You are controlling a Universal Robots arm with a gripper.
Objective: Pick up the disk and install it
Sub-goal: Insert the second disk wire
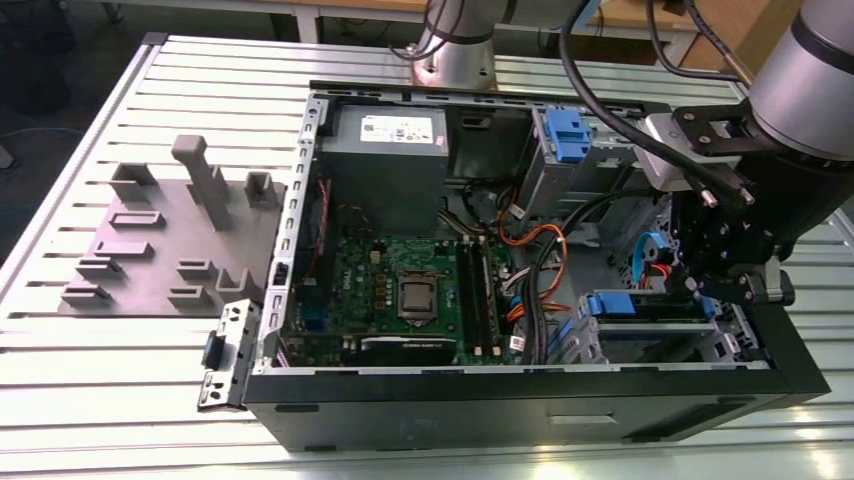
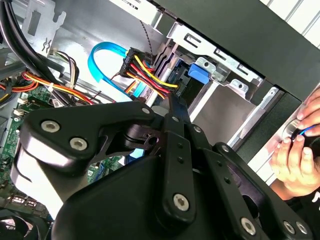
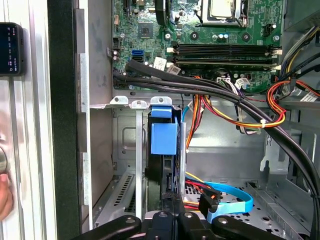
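Inside the open computer case (image 1: 534,385), lying on its side on the slatted metal surface (image 1: 80,330), the disk (image 1: 650,306) sits in the drive cage at the case's front corner, toward the exterior view's right. Its blue carrier tab faces up; in the first wrist view the disk (image 3: 164,145) stands on edge in a slot between thin metal cage walls, blue tab outermost. The shut gripper (image 1: 721,275) hangs just beside and above the cage; black linkage bodies hide the fingertips, so I cannot tell whether it touches the disk.

Case contents: green motherboard (image 1: 400,290) with bare processor socket, grey power supply box (image 1: 383,160) at the far end, bundles of red, yellow and orange wires (image 1: 534,255), a flat blue data cable (image 3: 235,200). A second blue clip (image 1: 567,130) sits in the upper bay.

Room: cables crowd the cage on the motherboard side; the case wall bounds the other side. Grey moulded fixture blocks (image 1: 174,230) stand on the surface right beside the case. A person's hand (image 2: 297,155) rests at the case's outer edge.
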